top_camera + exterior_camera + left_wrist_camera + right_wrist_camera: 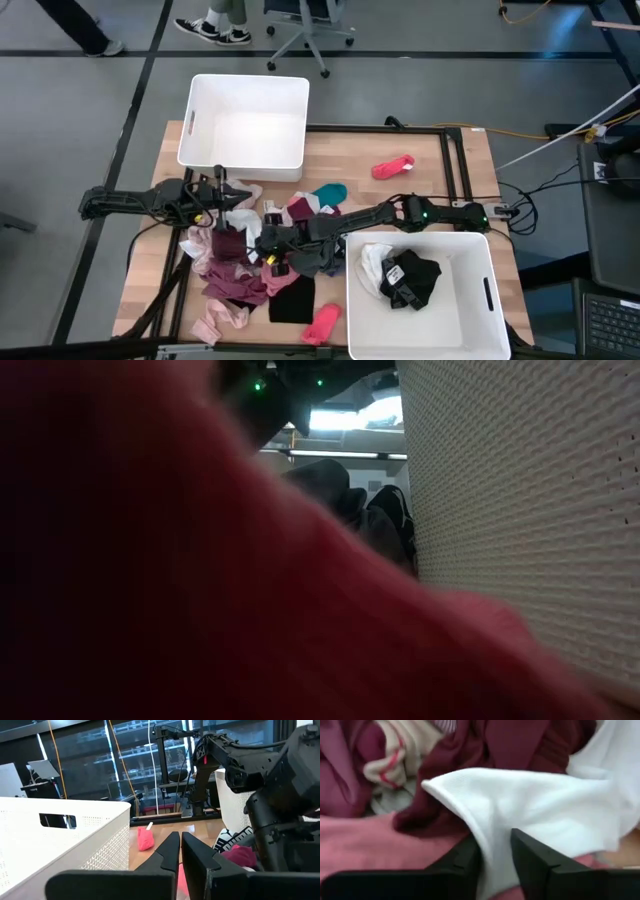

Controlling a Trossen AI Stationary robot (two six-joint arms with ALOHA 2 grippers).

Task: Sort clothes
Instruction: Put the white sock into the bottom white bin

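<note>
Clothes pile [240, 265] sits on the wooden table [450, 165] toward its left-front part, a heap of maroon, pink, white and black pieces, with a teal piece [330, 193] at its far edge. White garment [530, 815] lies on top of maroon cloth in the right wrist view; the right gripper [495, 851] has its two fingers pinched on a fold of this white garment, cloth showing between them. In the high view the right gripper [268, 240] reaches across from the right into the middle of the pile. Left gripper [232, 196] is at the pile's far-left edge, just in front of the far bin [245, 120]; in its own wrist view the fingers [167, 855] stand almost together with only a thin gap, nothing seen held. Outliers: one pink sock [393, 166] alone on bare wood toward the far right, another pink sock [322, 322] at the front edge beside the near bin [490, 300]. Near bin holds a few black and white pieces [405, 275]; far bin looks empty. Low view is blocked by pink cloth close to the lens. Judgement: sorting is early, darks and whites begun, most of the pile and all coloured items left.
</note>
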